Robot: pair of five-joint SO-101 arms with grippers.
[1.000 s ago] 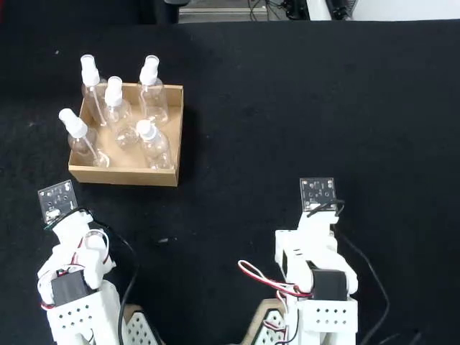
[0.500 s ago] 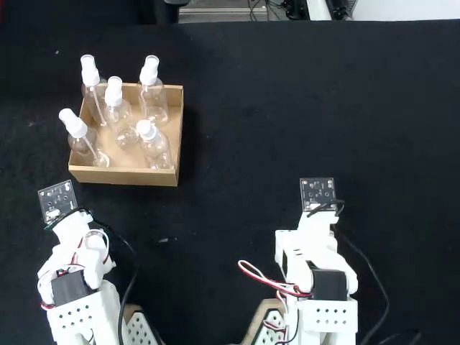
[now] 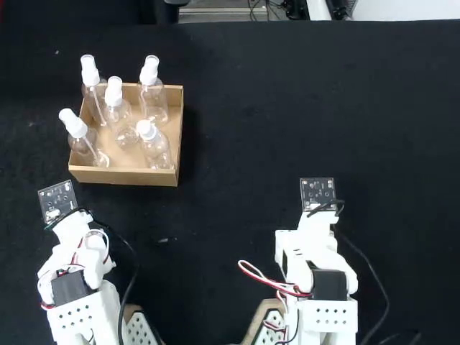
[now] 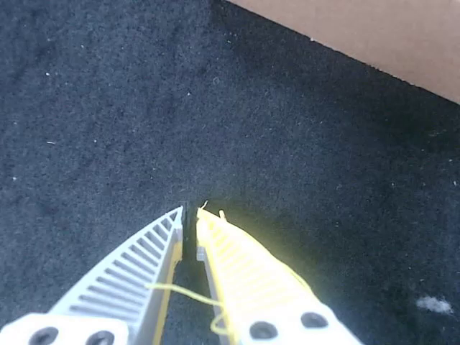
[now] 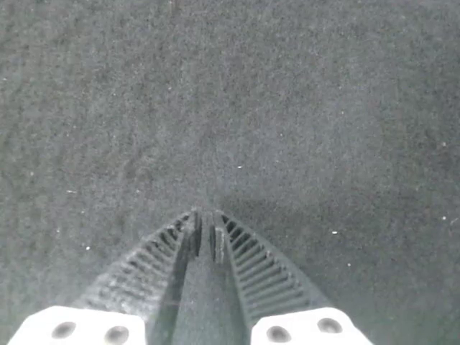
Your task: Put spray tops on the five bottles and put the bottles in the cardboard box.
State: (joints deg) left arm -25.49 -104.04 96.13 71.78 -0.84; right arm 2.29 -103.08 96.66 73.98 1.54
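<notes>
Black cloth tabletop (image 3: 302, 108). Cardboard box (image 3: 126, 175) sits at the far left of it, open side up, close to the left arm and well apart from the right. Five clear bottles (image 3: 155, 106) stand in the box, each capped with a white spray top (image 3: 149, 70): two along the back wall, one in the middle, one at the left wall, one toward the front right. The back-left bottle's base is hard to make out against the box wall, so it is probably inside, though I cannot say for sure. Left arm (image 3: 72, 269) is folded back at the near left edge, below the box; right arm (image 3: 316, 255) is folded back at the near edge, right of centre. Left claw (image 4: 190, 214) is closed, tips together, gripping nothing, pointed down at bare cloth; a strip of the box's brown wall (image 4: 374, 36) shows just beyond it in the left wrist view. Right claw (image 5: 206, 215) is likewise closed on nothing, over bare cloth. A yellow thread (image 4: 183, 291) lies across the left claw's fingers.
</notes>
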